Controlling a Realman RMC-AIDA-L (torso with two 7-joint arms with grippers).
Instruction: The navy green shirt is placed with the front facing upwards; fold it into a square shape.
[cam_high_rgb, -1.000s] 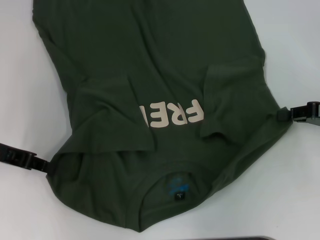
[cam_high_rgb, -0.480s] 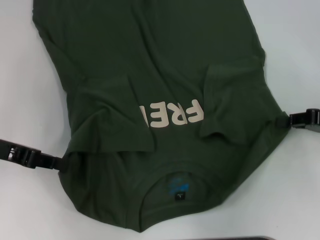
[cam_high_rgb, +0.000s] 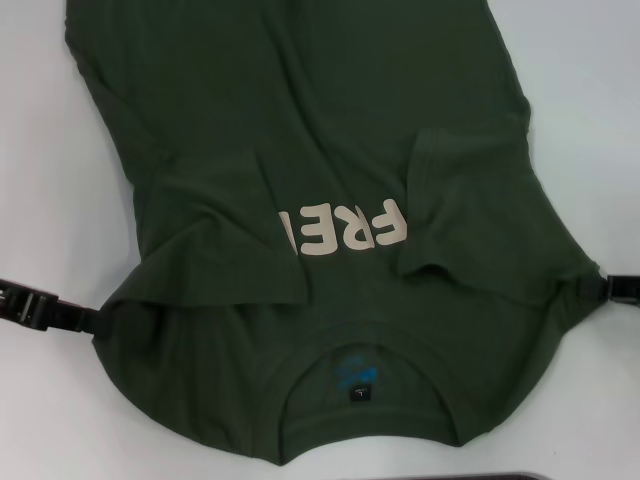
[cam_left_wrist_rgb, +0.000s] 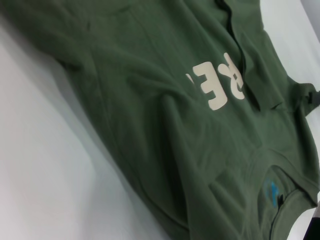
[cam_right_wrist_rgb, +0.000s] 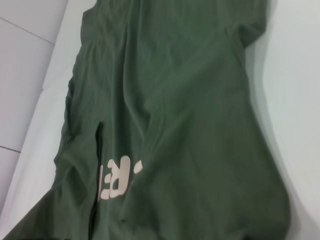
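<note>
Head view: saw the navy green shirt (cam_high_rgb: 330, 200) spread front up over the white table (cam_high_rgb: 50, 150), collar (cam_high_rgb: 360, 385) nearest the robot, both sleeves folded inward onto the chest. Read cream letters (cam_high_rgb: 345, 228) "FRE" upside down, partly covered by the left folded sleeve (cam_high_rgb: 220, 250). Noticed blue print and a small black tag inside the collar. Found the left hand (cam_high_rgb: 108, 320) low at the left shoulder edge of the shirt, its black fingers reaching into the cloth; tips hidden by the fabric, but closed on it. Found the right hand (cam_high_rgb: 595, 288) at the right shoulder edge, also meeting the cloth; same there, closed on it. Left wrist view: showed the shirt (cam_left_wrist_rgb: 175, 115) from the side, with wrinkles running along the body, letters (cam_left_wrist_rgb: 220, 85) partly seen, blue print in the collar at the far corner; showed none of that arm's own fingers. Right wrist view: showed the shirt (cam_right_wrist_rgb: 175, 125) stretching away across the table (cam_right_wrist_rgb: 290, 75), letters (cam_right_wrist_rgb: 116, 176) near a dark fold line; no fingers seen either.
</note>
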